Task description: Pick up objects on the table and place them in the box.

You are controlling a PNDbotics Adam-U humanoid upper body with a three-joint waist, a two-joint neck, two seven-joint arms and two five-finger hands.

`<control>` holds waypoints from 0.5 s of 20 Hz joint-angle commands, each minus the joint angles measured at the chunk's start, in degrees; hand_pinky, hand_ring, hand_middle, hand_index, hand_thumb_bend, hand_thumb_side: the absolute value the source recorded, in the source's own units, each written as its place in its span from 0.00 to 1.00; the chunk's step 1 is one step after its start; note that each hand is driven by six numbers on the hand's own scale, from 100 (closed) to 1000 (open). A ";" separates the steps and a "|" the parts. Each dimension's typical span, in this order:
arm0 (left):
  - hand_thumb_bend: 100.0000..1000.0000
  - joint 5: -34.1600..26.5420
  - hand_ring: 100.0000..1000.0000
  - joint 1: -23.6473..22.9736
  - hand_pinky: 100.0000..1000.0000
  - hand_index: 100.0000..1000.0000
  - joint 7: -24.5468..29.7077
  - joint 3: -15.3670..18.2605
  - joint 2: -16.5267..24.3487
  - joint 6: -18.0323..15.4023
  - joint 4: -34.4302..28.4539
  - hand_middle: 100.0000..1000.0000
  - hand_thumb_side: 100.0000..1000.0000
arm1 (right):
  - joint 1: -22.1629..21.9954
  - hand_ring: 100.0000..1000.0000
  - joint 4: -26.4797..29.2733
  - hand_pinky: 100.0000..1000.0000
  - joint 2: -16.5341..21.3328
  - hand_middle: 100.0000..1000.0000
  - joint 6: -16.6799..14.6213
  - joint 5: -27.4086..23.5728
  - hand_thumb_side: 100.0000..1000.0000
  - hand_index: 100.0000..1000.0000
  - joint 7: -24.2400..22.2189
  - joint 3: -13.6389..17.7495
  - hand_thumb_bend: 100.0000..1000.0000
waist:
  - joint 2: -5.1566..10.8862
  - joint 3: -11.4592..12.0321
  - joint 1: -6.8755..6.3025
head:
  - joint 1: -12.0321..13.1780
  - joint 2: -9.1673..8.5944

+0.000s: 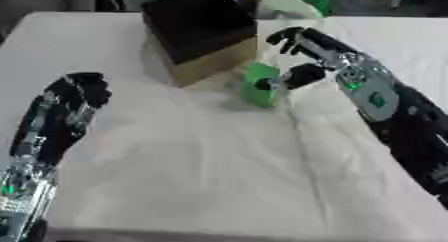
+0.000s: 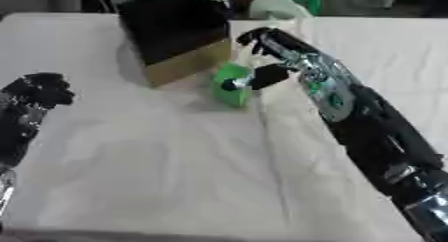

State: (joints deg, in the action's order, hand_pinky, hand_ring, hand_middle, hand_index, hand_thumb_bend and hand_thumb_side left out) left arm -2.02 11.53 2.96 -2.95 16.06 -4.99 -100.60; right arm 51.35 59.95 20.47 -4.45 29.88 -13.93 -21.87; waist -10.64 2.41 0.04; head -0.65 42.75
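Left hand (image 1: 77,93): raised above the white tablecloth (image 1: 201,176) near its left edge, fingers curled, holding nothing.
Box (image 1: 203,33): cardboard, dark open interior, contents unseen, at the far middle.
Green object (image 1: 259,84): just right of the box, touched by the right hand (image 1: 308,61).
Open room: bare cloth across the near half.

Green object (image 1: 260,83): a cube, partly covered by right hand (image 1: 302,61) thumb. Box (image 1: 199,28) interior dark, contents unreadable. Left hand (image 2: 31,98) cropped (right eye view).
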 commanded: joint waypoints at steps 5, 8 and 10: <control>0.38 -0.26 0.59 0.59 0.63 0.70 0.14 0.04 0.30 0.01 -0.81 0.56 0.51 | 0.77 0.74 -0.54 0.73 0.45 0.79 -0.37 0.76 0.51 0.88 0.09 0.96 0.69 | 1.06 0.13 -0.28 | -0.16 -0.56; 0.38 -0.26 0.59 0.60 0.63 0.70 0.19 0.02 0.27 0.01 -0.80 0.56 0.51 | 0.75 0.74 -0.83 0.73 0.36 0.79 -0.43 0.95 0.51 0.88 0.00 0.97 0.69 | 1.04 0.15 -0.27 | -0.17 -0.62; 0.38 -0.27 0.59 0.61 0.63 0.70 0.20 0.01 0.26 0.02 -0.81 0.56 0.51 | 0.71 0.74 -1.38 0.73 0.20 0.80 -0.36 1.33 0.52 0.89 -0.24 1.01 0.69 | 1.01 0.20 -0.30 | -0.19 -0.59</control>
State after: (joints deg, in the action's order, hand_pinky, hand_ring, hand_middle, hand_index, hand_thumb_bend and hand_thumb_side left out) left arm -2.06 11.54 2.96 -2.95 16.05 -4.98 -100.60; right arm 51.08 58.37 20.33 -4.66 30.77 -13.99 -21.53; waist -10.64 2.52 -0.17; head -0.67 42.72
